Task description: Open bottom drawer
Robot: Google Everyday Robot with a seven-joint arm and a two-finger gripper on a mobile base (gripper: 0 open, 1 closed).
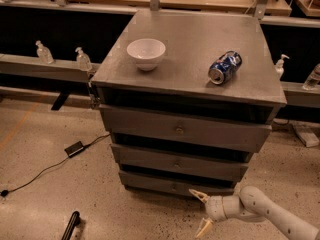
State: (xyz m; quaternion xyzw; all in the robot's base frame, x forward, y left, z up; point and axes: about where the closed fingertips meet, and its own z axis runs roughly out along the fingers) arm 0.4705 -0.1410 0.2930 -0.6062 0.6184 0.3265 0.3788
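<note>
The grey cabinet (190,79) stands in the middle of the camera view with three drawer fronts. The bottom drawer (150,183) is the lowest and slimmest, shut, with a small round knob (174,187) at its centre. My gripper (201,212) is low at the lower right, just in front of and slightly right of the knob. Its two pale fingers (199,196) are spread apart and hold nothing. The white arm (270,211) reaches in from the bottom right corner.
A white bowl (146,53) and a blue can (224,67) lying on its side rest on the cabinet top. A black cable and adapter (75,148) lie on the floor at left. A dark object (70,226) lies at the bottom left. Small bottles (82,59) stand on the ledge behind.
</note>
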